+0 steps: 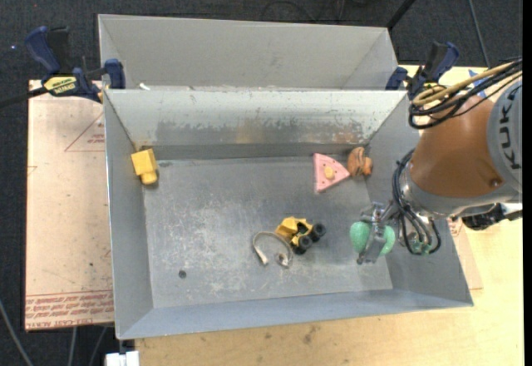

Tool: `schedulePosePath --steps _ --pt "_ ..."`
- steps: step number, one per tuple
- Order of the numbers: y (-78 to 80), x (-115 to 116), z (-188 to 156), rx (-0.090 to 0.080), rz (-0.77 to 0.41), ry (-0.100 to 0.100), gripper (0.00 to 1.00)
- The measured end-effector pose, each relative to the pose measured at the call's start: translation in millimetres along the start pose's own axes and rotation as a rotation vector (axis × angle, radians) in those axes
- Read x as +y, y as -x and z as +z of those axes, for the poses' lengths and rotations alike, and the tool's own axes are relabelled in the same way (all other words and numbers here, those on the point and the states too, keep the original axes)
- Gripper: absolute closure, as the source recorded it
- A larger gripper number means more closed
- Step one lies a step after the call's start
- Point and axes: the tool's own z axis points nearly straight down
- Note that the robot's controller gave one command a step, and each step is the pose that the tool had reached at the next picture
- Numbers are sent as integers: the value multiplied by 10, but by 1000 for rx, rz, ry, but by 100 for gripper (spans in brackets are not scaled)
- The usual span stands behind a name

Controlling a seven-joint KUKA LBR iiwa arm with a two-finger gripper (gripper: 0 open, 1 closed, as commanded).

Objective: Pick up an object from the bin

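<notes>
1. The small green thing (pixel 360 234) lies at the right end of the bin's floor, near the foot of the right wall. Its right side is hidden by the gripper (pixel 378 241), which stands low and touches it or lies just over it.
2. What kind of thing it is cannot be made out; only a smooth, rounded green lobe shows.
3. With so much of it covered, its long axis and the way it points cannot be told. The part that shows is roundish.
4. Whether the gripper is apart, together or clamped on the green thing cannot be told.
5. A second green patch (pixel 422 246) shows to the right under dark cables (pixel 409 227). It cannot be told whether it belongs to the same thing.
6. The arm's orange-brown cover (pixel 453 165) hides the bin's right wall and rim behind it.
7. To the left, well apart from the gripper, lies a yellow and black toy (pixel 299 233), with a grey curved piece (pixel 270 249) just beside it.
8. Near the back wall lie a pink wedge (pixel 329 171) and a brown lump (pixel 360 161), close together.
9. A yellow block (pixel 145 165) sits in the far left corner of the bin (pixel 216 206).
</notes>
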Motion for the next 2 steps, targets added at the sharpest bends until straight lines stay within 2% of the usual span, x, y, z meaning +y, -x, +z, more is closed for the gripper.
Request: schedulePosePath --steps 2 --pt "3 1 -438 -3 0 0 100"
